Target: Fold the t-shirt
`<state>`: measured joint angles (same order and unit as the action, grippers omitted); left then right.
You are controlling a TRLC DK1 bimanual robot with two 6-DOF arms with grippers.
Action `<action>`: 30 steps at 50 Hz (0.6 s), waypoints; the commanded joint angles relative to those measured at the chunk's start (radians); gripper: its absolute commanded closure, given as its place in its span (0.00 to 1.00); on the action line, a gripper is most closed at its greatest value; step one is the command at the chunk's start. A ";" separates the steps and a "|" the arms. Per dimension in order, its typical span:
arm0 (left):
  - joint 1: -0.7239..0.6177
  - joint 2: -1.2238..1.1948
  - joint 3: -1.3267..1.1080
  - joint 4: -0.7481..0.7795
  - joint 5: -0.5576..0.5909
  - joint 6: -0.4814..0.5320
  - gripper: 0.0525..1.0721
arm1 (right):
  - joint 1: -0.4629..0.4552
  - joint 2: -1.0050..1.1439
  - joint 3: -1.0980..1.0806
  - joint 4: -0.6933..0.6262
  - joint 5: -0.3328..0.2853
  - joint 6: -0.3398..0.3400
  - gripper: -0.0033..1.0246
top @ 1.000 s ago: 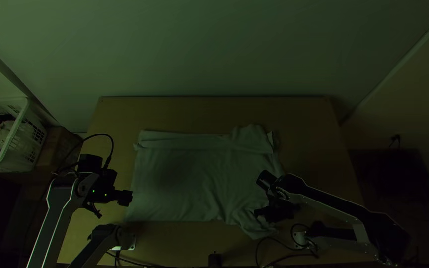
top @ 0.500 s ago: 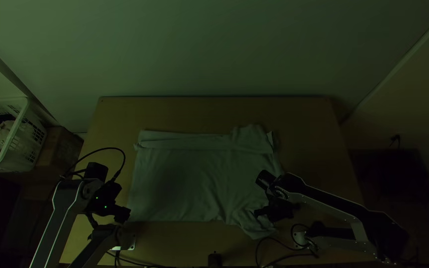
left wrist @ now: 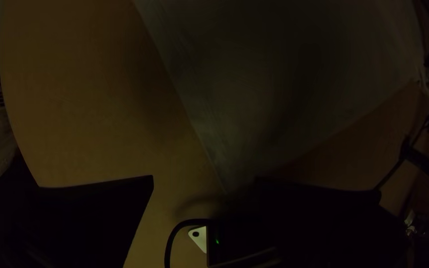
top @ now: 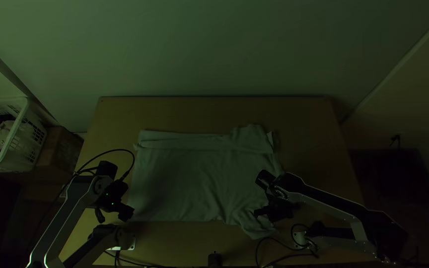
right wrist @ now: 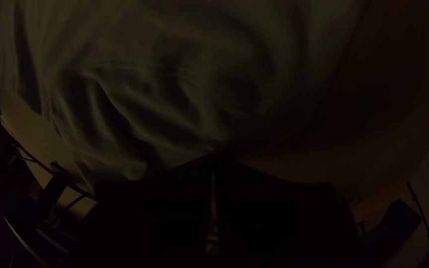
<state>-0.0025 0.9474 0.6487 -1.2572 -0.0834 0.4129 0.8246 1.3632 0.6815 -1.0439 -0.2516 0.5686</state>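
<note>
The pale t-shirt (top: 179, 173) lies mostly flat, with a strip folded over along its far edge and wrinkles toward its near right corner. My left gripper (top: 126, 213) is at the shirt's near left corner; in the left wrist view the left gripper (left wrist: 204, 181) is open, the corner of the t-shirt (left wrist: 254, 99) lying between and beyond its fingers. At the shirt's right side, near the bunched part, is my right gripper (top: 258, 213). The right wrist view has the right gripper (right wrist: 215, 158) shut on the t-shirt (right wrist: 165, 99), creases running to its fingertips.
The wooden table (top: 214, 114) extends beyond the shirt at the back. A white basket (top: 13, 134) holding cloth and a cardboard box (top: 60, 149) stand off the left side. Cables (top: 274, 248) lie along the near edge, beside a small black object (top: 214, 259).
My left gripper has come nearer to the table's near edge, to the shirt's near left corner, its arm swinging slightly right. The right arm and the shirt have kept still.
</note>
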 commanded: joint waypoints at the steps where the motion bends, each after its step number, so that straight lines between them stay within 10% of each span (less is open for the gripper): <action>1: -0.033 0.044 -0.038 0.016 -0.016 0.009 0.05 | 0.004 0.027 -0.010 0.067 0.017 0.001 0.97; 30: -0.223 0.123 -0.087 0.082 -0.073 -0.069 0.05 | -0.012 0.027 -0.010 0.076 0.020 -0.004 0.97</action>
<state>-0.2020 1.0473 0.5888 -1.1736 -0.1444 0.3588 0.8215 1.3632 0.6815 -1.0435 -0.2516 0.5682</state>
